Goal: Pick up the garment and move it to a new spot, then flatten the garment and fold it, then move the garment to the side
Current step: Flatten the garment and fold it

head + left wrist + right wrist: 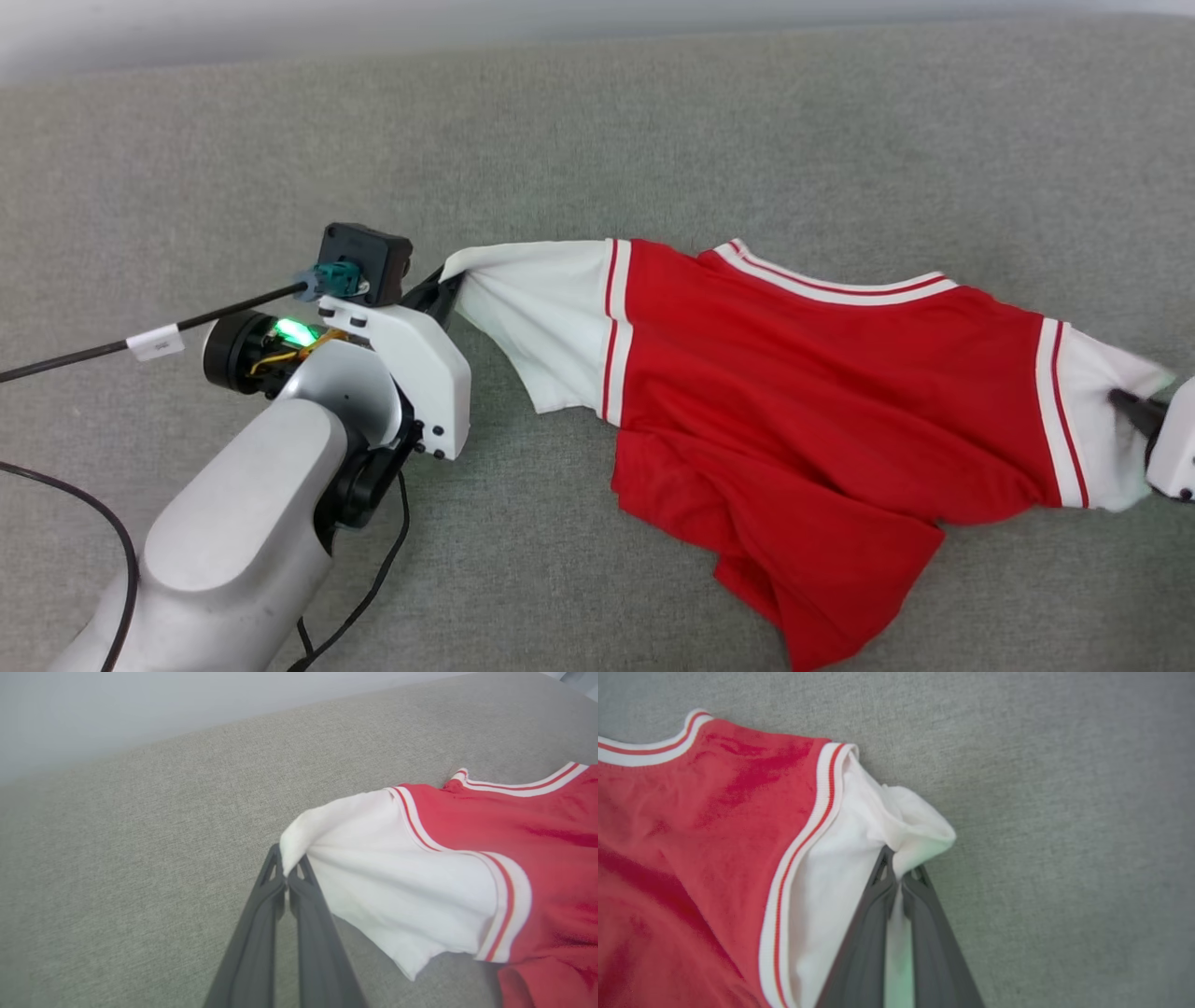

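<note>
**A:** Where is the shirt, and what has hold of it?

**B:** The red jersey-style T-shirt [822,373] with white short sleeves lies on the grey woven fabric surface [597,121], stretched sideways between my two arms. On my left, my left fingers [285,884] are pressed together on the very corner of the white sleeve on my left [397,882], with the cloth pinched at their tips.

**A:** Why the sleeve ends?

**B:** They are the two outermost points. Pulling there draws the shoulder line taut, and the red-and-white striped collar [831,280] dips in a curve along the far edge. I judge this to be the spreading step, before any fold.

**A:** And the middle?

**B:** It is not flat yet. The red lower part [822,579] bunches and trails toward me in loose folds, so it needs smoothing.

**A:** The right side?

**B:** My right fingers [893,877] are clamped on the bunched end of the white sleeve on my right [859,849], with a strip of white cloth showing between them. Both grips are thin, so a hard tug might slip one free.
</note>
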Robot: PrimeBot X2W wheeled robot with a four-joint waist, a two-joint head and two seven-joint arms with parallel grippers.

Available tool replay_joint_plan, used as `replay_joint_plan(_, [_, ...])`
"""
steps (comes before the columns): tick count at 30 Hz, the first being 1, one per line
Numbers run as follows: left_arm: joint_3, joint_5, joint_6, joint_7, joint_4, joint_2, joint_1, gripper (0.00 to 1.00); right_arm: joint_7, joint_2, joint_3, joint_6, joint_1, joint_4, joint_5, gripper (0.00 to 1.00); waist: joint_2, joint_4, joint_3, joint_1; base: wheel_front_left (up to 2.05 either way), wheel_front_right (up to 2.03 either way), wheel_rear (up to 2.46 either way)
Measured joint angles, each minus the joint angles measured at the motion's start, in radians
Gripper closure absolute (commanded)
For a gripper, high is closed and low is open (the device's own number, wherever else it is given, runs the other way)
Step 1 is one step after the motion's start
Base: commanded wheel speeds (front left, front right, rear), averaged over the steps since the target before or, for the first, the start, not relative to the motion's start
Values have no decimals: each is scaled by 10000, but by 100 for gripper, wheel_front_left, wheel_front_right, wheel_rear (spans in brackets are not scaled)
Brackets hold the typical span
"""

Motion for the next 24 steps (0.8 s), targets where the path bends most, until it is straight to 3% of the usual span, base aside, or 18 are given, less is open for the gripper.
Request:
replay_joint_plan(12, [462,-240,67,-740,1058,-58,-15,100,-1271,-625,441,0,-696,-472,-848,100,0,-74,-1551,0,0,0,0])
replay_joint_plan(18, [821,-328,65,-1097,2013,-176,-817,100,-1747,-752,970,4,-1626,-207,-1168,100,0,4,-2153,-1,0,0,0])
replay_joint_plan(24, [1254,-328,-161,-1576,3010,-184,-2218,100,-2355,-872,1507,8,-2964,190,-1402,100,0,148,-2085,-1,0,0,0])
